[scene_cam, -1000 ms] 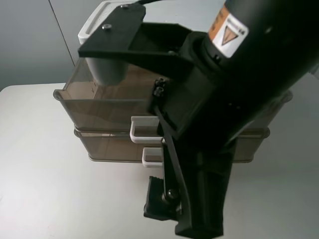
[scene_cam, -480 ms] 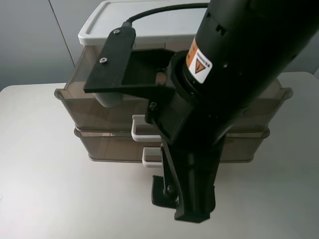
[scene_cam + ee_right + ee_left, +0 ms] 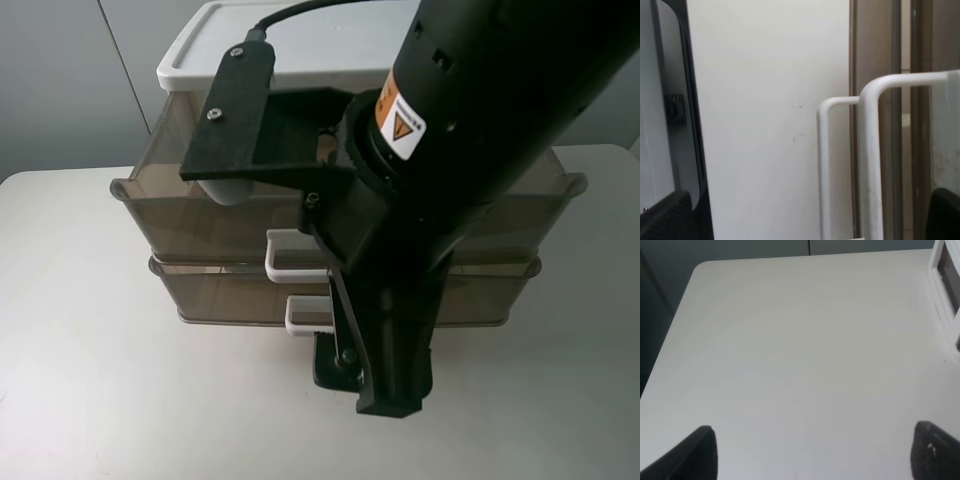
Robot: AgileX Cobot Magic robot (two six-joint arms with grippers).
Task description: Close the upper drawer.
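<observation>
The upper drawer (image 3: 200, 215), smoky grey-brown, stands pulled out from the white-topped unit (image 3: 300, 40). Its white loop handle (image 3: 290, 256) shows beside my right arm. My right gripper (image 3: 362, 375) hangs low in front of the unit, just before the lower drawer's handle (image 3: 305, 316) and well above the table. In the right wrist view the gripper (image 3: 805, 220) is open, with its fingertips (image 3: 665, 215) at the frame's corners and two white handles (image 3: 870, 150) between them. My left gripper (image 3: 815, 460) is open and empty over bare table.
The lower drawer (image 3: 230, 295) sits under the upper one and sticks out less. My right arm (image 3: 480, 150) hides the middle of both drawers. A white edge of the unit (image 3: 945, 300) shows in the left wrist view. The table (image 3: 100, 400) is white.
My right arm has swung and moved toward the unit, bringing the gripper closer to the lower handle. The upper drawer has not clearly moved.
</observation>
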